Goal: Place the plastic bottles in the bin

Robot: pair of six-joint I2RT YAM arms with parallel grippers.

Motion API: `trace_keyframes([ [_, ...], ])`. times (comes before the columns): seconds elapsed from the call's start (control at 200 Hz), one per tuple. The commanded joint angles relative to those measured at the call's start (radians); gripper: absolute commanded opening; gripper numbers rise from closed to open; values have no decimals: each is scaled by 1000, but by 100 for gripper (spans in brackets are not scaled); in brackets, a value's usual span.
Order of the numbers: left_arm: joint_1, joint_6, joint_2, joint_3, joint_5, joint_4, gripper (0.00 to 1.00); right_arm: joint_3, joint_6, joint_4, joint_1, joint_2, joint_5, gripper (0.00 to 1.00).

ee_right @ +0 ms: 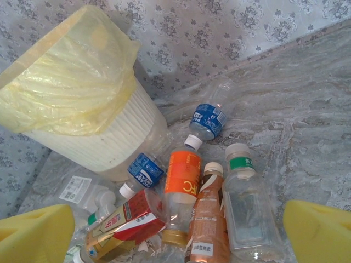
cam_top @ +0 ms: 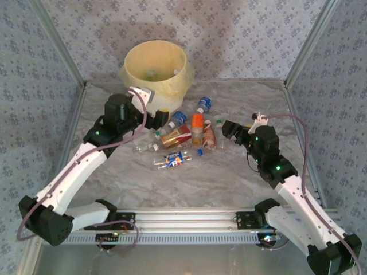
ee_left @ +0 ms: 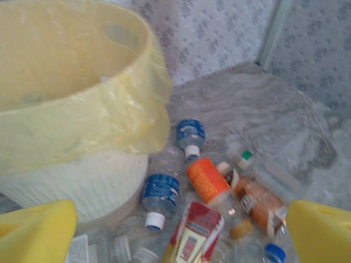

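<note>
The cream-yellow bin (cam_top: 131,64) with its yellowish bag stands at the back of the table. In front of it several plastic bottles lie in a heap: an orange-labelled one (ee_right: 184,181), a red-and-gold one (ee_right: 123,222), a blue-labelled pair (ee_right: 208,118) (ee_right: 145,170), a brown one (ee_right: 207,219) and a clear green-banded one (ee_right: 244,203). One more bottle (cam_top: 172,159) lies apart, nearer the arms. My left gripper (ee_left: 178,235) hangs open over the heap's left side, beside the bin (ee_left: 66,109). The right gripper (ee_right: 175,235) is open above the heap's right side, holding nothing.
Patterned walls with metal frame posts (cam_top: 307,43) close in the marbled table (cam_top: 229,183) on three sides. A metal rail (cam_top: 183,220) carrying the arm bases runs along the near edge. Crumpled clear plastic (ee_right: 77,189) lies at the bin's foot.
</note>
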Motion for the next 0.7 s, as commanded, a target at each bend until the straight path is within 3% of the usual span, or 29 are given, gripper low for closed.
trace_keyframes([
  [0.0,-6,149,-33,-61,97,-92,98,-17,-33,40,-5,-8,30,100],
  [0.1,-22,261,-22,-103,1,-194,98,-26,-36,42,-5,-8,42,100],
  [0.255,-87,359,77,-104,-54,-308,98,-30,-42,46,-6,0,49,100],
  [0.435,-208,407,223,-96,-93,-303,98,-28,-39,35,-7,10,51,100],
  [0.515,-257,434,287,-95,-180,-282,97,-25,-41,23,-8,9,53,100],
  [0.695,-276,444,385,-84,-229,-247,95,-20,-50,3,-8,4,61,100],
])
